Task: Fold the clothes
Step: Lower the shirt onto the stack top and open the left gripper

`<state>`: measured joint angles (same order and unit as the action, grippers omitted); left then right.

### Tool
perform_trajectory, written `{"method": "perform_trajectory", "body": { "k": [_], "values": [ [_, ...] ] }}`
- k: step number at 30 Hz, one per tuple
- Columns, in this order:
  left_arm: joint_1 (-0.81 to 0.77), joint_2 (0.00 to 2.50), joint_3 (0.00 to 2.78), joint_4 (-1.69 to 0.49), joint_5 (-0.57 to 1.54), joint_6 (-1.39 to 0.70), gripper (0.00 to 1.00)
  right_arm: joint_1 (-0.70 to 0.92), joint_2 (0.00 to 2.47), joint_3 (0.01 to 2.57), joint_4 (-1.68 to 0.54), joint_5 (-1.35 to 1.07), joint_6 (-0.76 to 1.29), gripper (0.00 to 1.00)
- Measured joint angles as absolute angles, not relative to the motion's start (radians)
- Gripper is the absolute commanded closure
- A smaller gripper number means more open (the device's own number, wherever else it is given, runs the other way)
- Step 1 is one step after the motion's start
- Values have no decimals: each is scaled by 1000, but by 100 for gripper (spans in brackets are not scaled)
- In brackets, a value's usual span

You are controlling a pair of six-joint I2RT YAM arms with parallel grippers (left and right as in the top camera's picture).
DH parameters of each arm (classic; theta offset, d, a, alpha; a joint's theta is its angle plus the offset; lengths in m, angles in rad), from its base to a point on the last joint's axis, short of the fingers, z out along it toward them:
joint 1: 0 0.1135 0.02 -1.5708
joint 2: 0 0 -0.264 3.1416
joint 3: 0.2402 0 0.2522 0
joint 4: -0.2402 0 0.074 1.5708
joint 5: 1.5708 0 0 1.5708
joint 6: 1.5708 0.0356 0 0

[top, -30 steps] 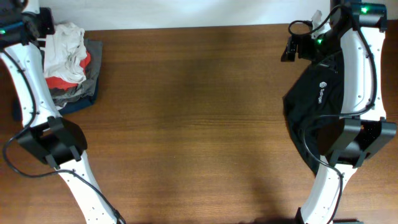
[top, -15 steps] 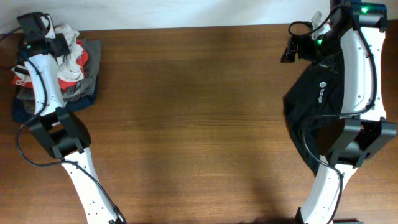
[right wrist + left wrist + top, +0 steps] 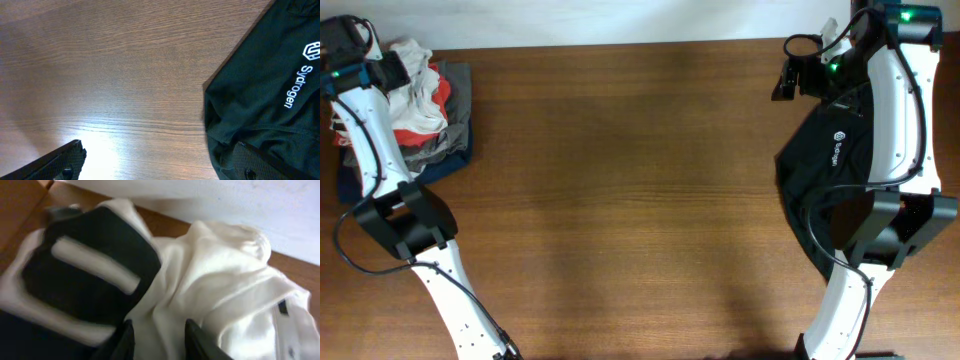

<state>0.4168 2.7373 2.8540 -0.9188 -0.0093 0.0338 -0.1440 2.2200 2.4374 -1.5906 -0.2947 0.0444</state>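
Large white cotton T-shirt (image 3: pixel 225 280), black block letter showing, lies crumpled on top of the pile at the far left corner of the brown wooden table (image 3: pixel 620 200). It is not spread, so folding looks not yet begun. Left tool (image 3: pixel 160 341) sits low on it, fingers partly apart, white cloth in the gap, no firm hold seen. Likely there to drag the shirt to the bare middle. Red garment (image 3: pixel 442 88) and grey and navy folded garments (image 3: pixel 455 150) lie touching under it and could snag. Black garment with small white logo (image 3: pixel 835 150) is bunched at the right edge under the right arm. Right tool (image 3: pixel 160 155) is wide open, empty, above bare wood just beside it.
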Motion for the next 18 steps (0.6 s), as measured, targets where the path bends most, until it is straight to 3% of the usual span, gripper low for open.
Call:
{"method": "perform_trajectory", "body": {
  "k": [5, 9, 12, 18],
  "values": [
    [432, 2681, 2860, -981, -17, 38, 68, -144, 2220, 2437, -1591, -295, 44, 1],
    [463, 2674, 2872, -997, -22, 30, 87, -144, 2220, 2437, -1591, -294, 44, 1],
    [489, 2674, 2872, -1010, -27, 10, 96, -144, 2220, 2437, -1591, -295, 44, 1],
    [527, 2674, 2868, -1026, -38, -10, 99, -144, 2220, 2437, -1591, -294, 44, 1]
  ]
}}
